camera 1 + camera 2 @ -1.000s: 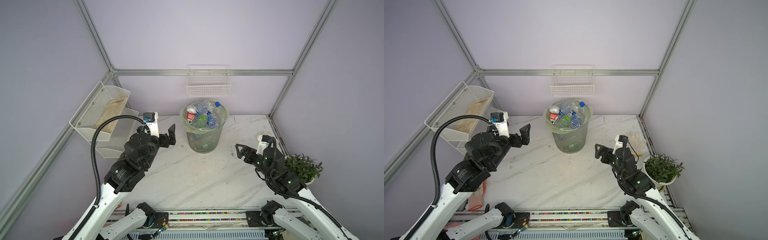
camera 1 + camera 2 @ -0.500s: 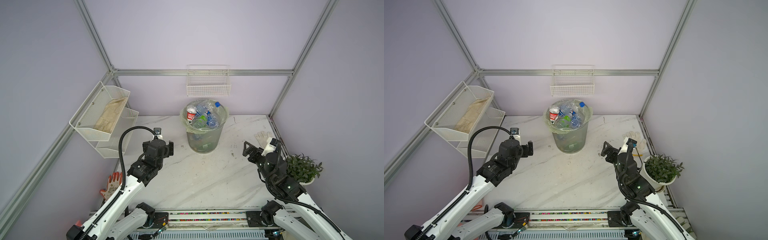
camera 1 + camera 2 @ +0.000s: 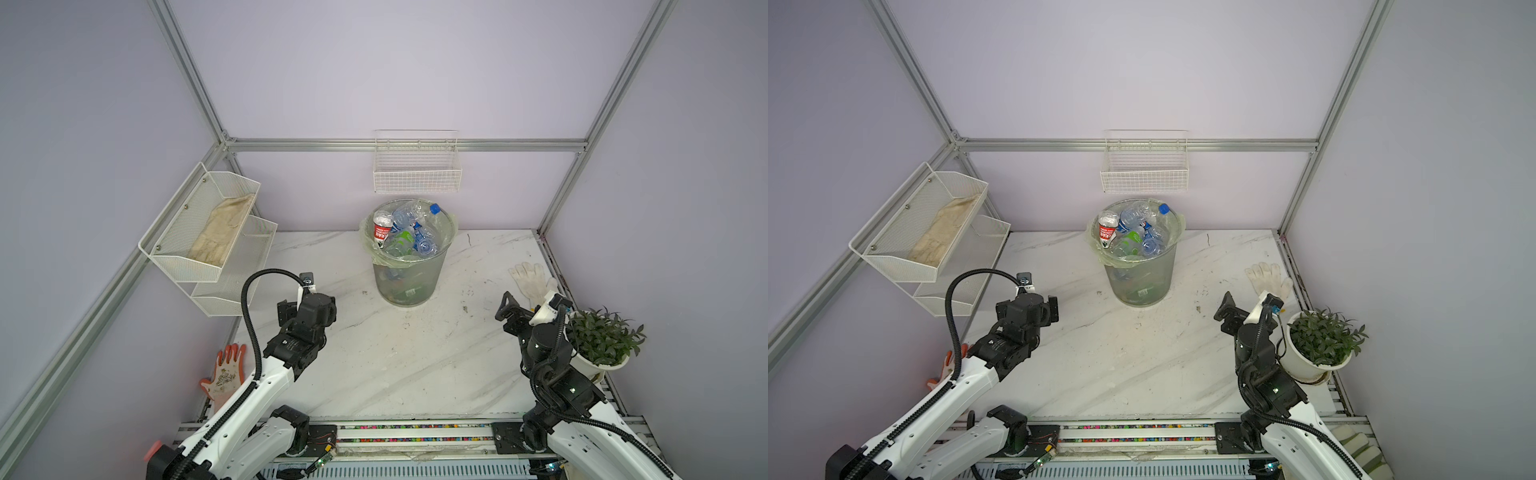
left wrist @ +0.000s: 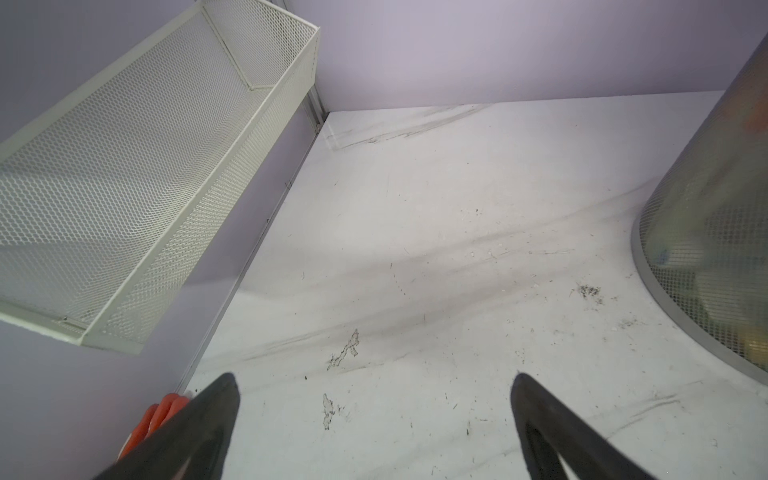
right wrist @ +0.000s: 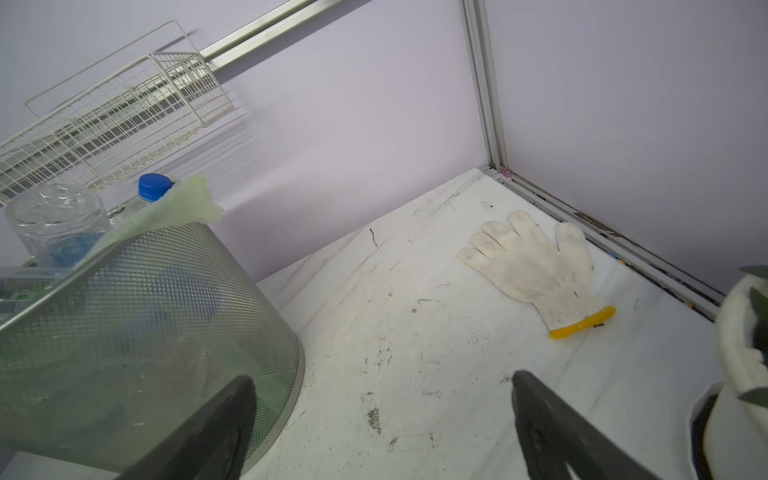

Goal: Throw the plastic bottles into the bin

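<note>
Bottles (image 3: 405, 235) sit piled in the bin (image 3: 409, 286) at the desk's (image 3: 395, 365) back middle in both top views. Your left hand (image 3: 307, 311) and right hand (image 3: 525, 309) hang low at either side, well apart from it.

Left wrist: fingers (image 4: 208, 415) spread wide, nothing between, bare desk below, bin wall at the edge.

Right wrist: fingers spread too, empty, one just beside the bin's mesh. Blue-capped bottle (image 5: 154, 187) tops the pile, and a white glove (image 5: 534, 266) lies past them on the desk.
</note>
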Robot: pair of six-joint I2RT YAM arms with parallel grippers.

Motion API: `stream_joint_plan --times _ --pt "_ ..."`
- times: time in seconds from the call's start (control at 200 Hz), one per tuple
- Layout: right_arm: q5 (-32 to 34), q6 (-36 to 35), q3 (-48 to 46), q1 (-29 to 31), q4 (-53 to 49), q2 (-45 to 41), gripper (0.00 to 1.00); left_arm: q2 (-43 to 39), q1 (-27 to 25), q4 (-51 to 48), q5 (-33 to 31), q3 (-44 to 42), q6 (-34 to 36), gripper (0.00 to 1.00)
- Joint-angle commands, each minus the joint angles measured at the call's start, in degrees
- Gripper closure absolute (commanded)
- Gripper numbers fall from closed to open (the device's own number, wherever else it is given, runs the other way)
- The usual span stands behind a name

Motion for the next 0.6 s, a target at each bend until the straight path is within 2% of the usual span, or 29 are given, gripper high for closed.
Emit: stream_joint_plan --times 0.0,0.26,0.595 --pt "5.5 -6.6 -2.9 -0.1 5.9 -2.0 0.02 0.1 0.4 5.0 -3.8 -3.5 -2.3 0.0" --pt "9.4 -11.2 -7.4 0.0 10.6 -2.2 0.02 -0.1 0.3 5.5 -5.8 -6.4 -4.1 0.0" --pt "12.3 -11.0 -11.5 -0.1 16.6 1.5 0.02 4.1 -1.7 7.3 -11.1 -9.6 -4.1 0.0"
